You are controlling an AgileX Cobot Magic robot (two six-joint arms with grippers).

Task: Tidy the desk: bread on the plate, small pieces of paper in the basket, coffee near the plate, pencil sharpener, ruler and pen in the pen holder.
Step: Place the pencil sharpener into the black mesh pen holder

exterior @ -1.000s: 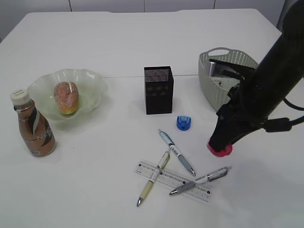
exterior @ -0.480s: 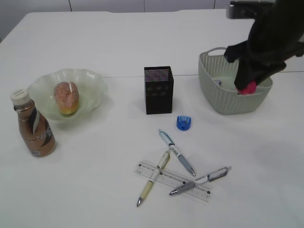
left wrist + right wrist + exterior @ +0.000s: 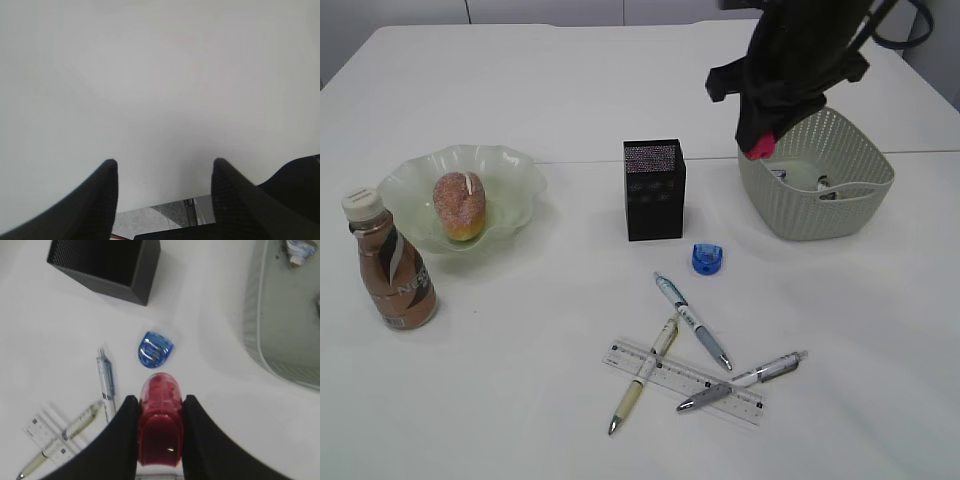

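Right gripper (image 3: pixel 757 148), red sharpener (image 3: pixel 159 420) clamped, now left of basket (image 3: pixel 840 200), apparently aloft.

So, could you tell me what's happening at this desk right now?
The right gripper holds a red pencil sharpener up in the air, between the black pen holder and the basket. The left gripper hangs open over bare table, holding nothing. The bread is on the plate with the coffee bottle beside it. A blue sharpener, three pens and the ruler lie loose on the table.
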